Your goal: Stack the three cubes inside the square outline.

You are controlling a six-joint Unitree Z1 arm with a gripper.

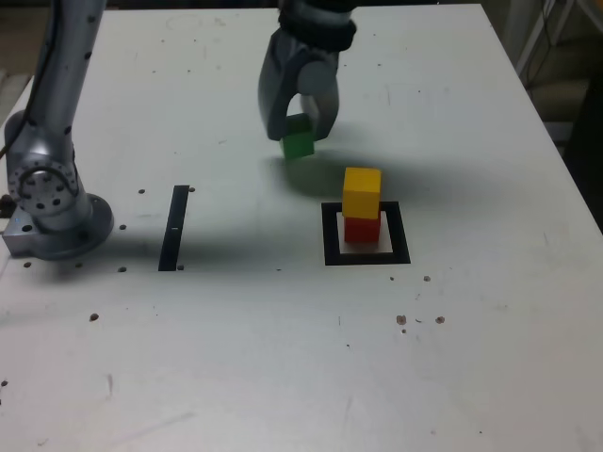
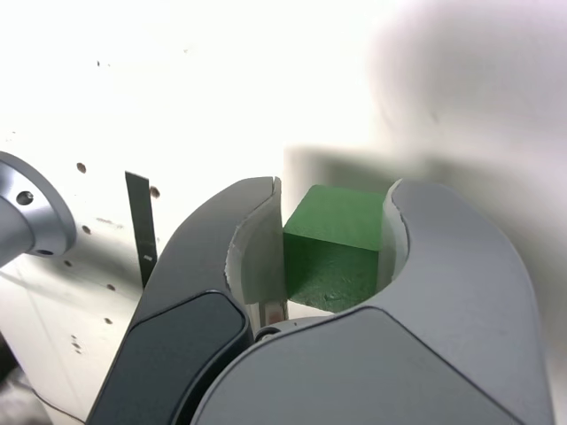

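Observation:
My gripper (image 1: pixel 300 132) is shut on the green cube (image 1: pixel 298 143), whose sides are pressed between the two grey fingers in the wrist view, green cube (image 2: pixel 332 248). In the exterior view the cube sits at or just above the white table, behind and to the left of the stack; I cannot tell whether it touches the surface. The yellow cube (image 1: pixel 362 191) rests on the red cube (image 1: pixel 361 229), and both stand inside the black square outline (image 1: pixel 330 235).
A thin black strip (image 1: pixel 174 227) lies on the white table (image 1: pixel 283 358) toward the exterior view's left, next to the arm's grey base (image 1: pixel 52 202). Small dark specks dot the tabletop. The table's right edge runs along the exterior view's right.

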